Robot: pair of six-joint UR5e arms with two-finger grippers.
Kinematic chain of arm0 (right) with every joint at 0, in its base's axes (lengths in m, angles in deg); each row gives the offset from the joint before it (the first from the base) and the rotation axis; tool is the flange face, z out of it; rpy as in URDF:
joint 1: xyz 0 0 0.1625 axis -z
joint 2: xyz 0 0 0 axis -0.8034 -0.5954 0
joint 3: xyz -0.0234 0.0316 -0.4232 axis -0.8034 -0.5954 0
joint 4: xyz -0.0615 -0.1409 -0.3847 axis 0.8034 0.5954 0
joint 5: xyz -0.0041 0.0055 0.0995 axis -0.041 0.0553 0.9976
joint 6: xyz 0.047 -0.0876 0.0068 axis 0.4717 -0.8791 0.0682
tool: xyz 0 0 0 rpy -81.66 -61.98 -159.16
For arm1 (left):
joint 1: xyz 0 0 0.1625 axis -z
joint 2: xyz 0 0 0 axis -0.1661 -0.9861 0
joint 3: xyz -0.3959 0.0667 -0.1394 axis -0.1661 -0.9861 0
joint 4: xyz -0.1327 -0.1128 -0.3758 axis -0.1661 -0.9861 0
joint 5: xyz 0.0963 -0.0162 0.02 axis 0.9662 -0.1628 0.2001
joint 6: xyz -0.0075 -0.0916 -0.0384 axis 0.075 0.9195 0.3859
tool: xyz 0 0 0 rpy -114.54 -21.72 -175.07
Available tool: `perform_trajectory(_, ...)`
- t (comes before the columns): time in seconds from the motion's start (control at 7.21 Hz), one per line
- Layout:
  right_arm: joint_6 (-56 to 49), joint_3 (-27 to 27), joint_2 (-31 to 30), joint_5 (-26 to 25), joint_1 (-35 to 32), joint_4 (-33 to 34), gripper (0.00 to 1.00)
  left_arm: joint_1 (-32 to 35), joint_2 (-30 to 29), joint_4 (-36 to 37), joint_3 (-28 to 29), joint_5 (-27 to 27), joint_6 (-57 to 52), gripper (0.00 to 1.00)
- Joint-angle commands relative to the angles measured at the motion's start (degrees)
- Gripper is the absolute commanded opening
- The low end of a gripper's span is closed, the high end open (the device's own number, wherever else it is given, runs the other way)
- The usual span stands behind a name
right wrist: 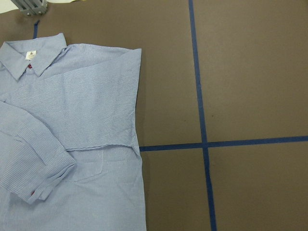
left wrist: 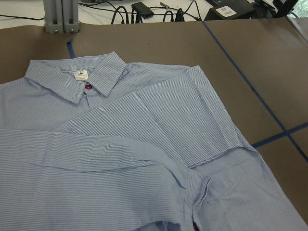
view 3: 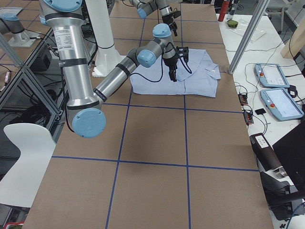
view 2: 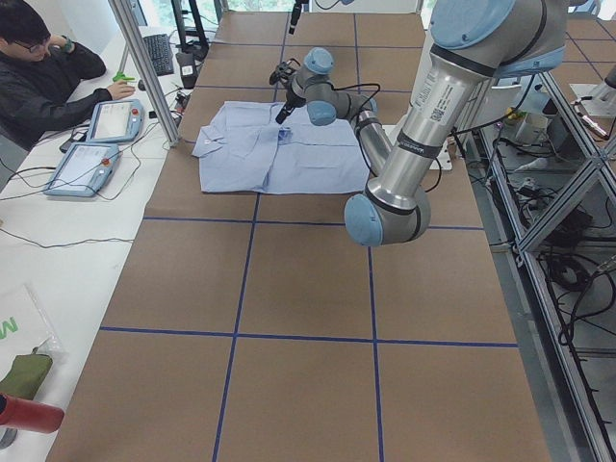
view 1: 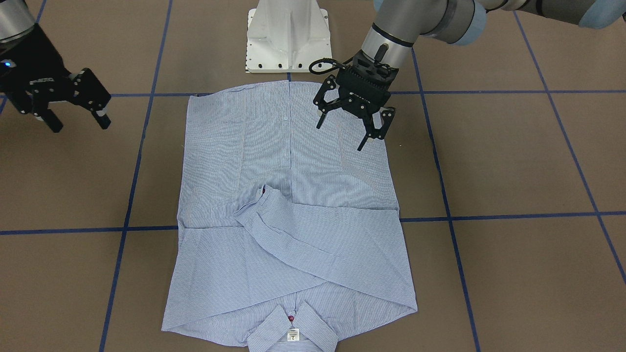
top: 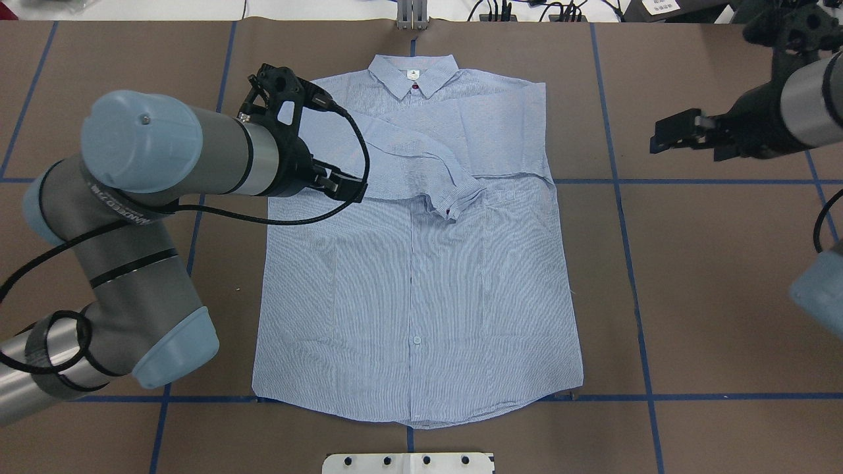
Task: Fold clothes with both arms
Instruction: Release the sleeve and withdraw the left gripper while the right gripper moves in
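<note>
The left gripper [view 1: 340,137] hangs with its jaws spread wide and nothing between them, over the hem half of the shirt [view 1: 293,234], near the edge on the robot's left. The front view shows this best. From overhead, the fingers show beyond the left wrist. The right gripper [view 1: 80,126] is also released and empty, and sits well off to the side over bare surface [view 1: 513,161].

The shirt lies flat, front up, with the hem toward the white base [view 1: 288,36] and the collar [view 1: 293,332] at the far end. Both sleeves are folded across the chest. The left wrist camera picks out the neck label [left wrist: 81,75] and a dark red button [left wrist: 89,86]. The right wrist camera shows the chest pocket [right wrist: 91,166] and a cuff [right wrist: 41,185].

The brown surface is marked into squares with blue tape [view 1: 489,215]. From the left end, a person [view 2: 38,77] sits at a side bench by two control tablets [view 2: 91,144]. From the right end, a white chair [view 3: 24,143] stands beside the surface.
</note>
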Motion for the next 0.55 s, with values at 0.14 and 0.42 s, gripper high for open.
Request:
perform_trajectory(0.14, 15.67, 8.51, -4.98, -12.27, 17.15, -0.12, 1.0, -0.01, 14.96, 2.53, -13.39, -0.7, 3.81, 1.0)
perform_trajectory(0.42, 21.83, 10.21, -9.65, -20.27, 25.6, -0.12, 1.0, -7.18, 20.42, -4.29, -13.42, 3.06, 17.96, 1.0)
